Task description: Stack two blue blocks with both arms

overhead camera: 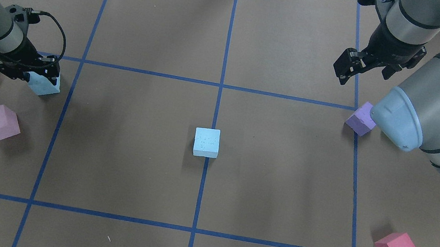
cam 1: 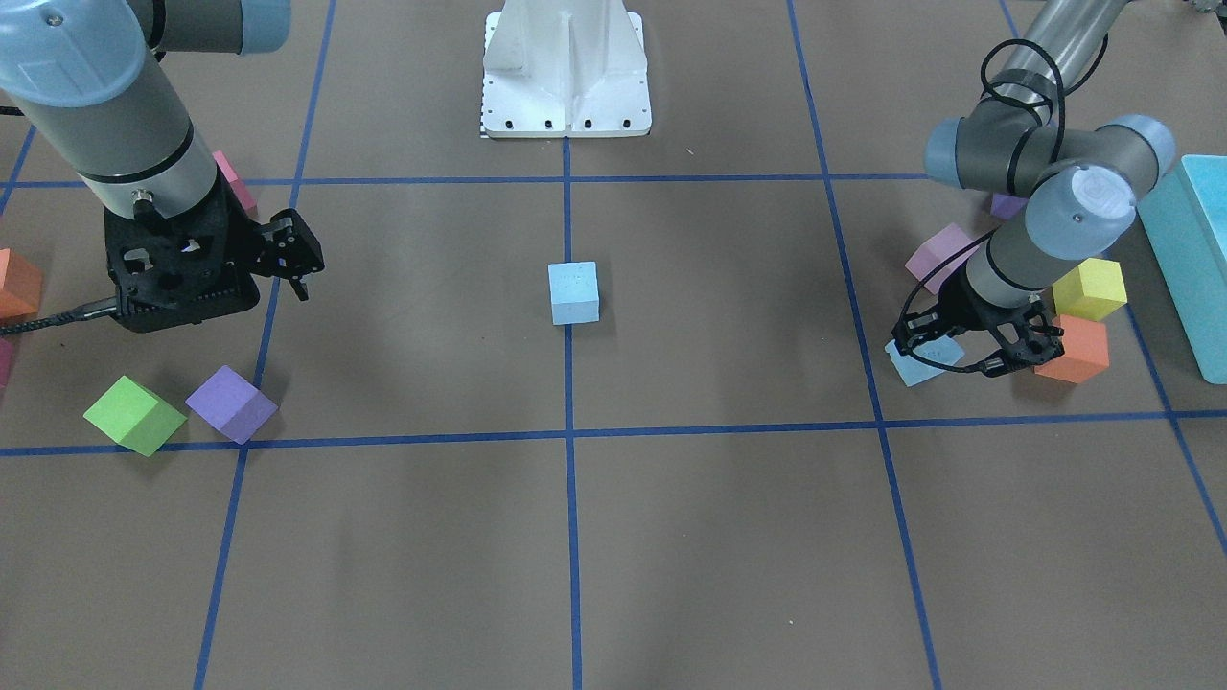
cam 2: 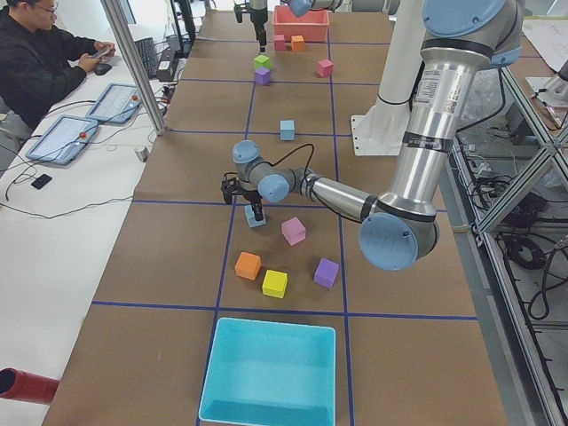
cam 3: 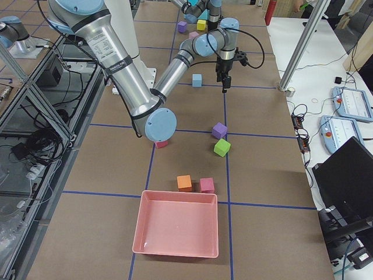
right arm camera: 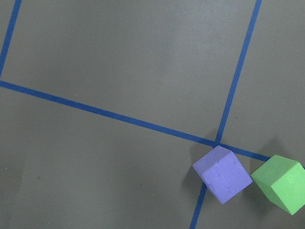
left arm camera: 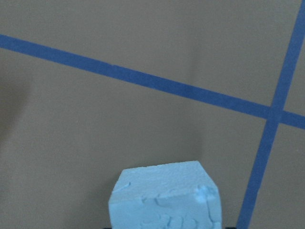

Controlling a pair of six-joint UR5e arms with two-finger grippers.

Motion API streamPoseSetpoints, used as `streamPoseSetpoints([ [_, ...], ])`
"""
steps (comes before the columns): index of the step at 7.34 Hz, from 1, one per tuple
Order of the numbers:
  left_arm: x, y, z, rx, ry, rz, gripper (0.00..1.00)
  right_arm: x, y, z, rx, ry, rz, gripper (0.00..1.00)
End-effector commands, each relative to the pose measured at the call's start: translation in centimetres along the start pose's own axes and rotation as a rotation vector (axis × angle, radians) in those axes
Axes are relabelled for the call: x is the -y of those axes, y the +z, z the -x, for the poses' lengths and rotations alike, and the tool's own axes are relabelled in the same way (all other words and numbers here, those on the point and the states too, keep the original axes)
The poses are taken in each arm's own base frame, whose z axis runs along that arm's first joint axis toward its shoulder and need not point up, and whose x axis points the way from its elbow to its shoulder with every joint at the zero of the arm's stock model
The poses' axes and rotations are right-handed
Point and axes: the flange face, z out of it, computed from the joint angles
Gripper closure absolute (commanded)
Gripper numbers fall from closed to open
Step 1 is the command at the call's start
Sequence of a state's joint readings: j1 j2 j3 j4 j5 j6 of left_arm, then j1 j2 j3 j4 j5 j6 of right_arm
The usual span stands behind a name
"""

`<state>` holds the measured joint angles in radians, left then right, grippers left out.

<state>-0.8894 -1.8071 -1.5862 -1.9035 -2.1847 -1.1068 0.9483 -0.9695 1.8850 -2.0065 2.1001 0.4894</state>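
Now the left gripper, jaws about half open and seemingly gripping nothing yet, straddles one blue block, and the other blue block lies toward its three o'clock, at the centre of the table.

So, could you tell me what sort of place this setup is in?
Probably a robotics research lab: the left arm and right arm reach over a paper-covered table gridded with blue tape, with foam props like the central blue block, and a person sits beside teach pendants.
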Motion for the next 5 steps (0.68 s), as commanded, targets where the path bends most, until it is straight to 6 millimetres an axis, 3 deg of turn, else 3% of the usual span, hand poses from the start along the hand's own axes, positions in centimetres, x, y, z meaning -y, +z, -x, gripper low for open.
streamPoseSetpoints([
  [1, -1.1, -3.6, -3.4, -0.066, 0.049, -0.033, 0.54, 0.3, -0.8, -1.0, 0.006, 0.004, -0.010, 0.00],
  [2, -1.0, -5.6, -7.2, -0.092, 0.064, -0.048, 0.54, 0.3, -0.9, -1.6, 0.004, 0.007, -0.010, 0.00],
  [3, -0.5, -8.5, -12.6, -0.102, 0.079, -0.077, 0.54, 0.3, -1.0, -1.9, 0.002, 0.013, -0.010, 0.00],
  [4, -2.6, -9.1, -18.9, -0.088, 0.131, -0.107, 0.54, 0.4, -1.2, -3.3, -0.006, 0.032, -0.014, 0.00],
  [5, -5.4, -8.8, -23.8, -0.067, 0.182, -0.133, 0.54, 0.4, -1.4, -4.2, -0.010, 0.047, -0.016, 0.00],
])
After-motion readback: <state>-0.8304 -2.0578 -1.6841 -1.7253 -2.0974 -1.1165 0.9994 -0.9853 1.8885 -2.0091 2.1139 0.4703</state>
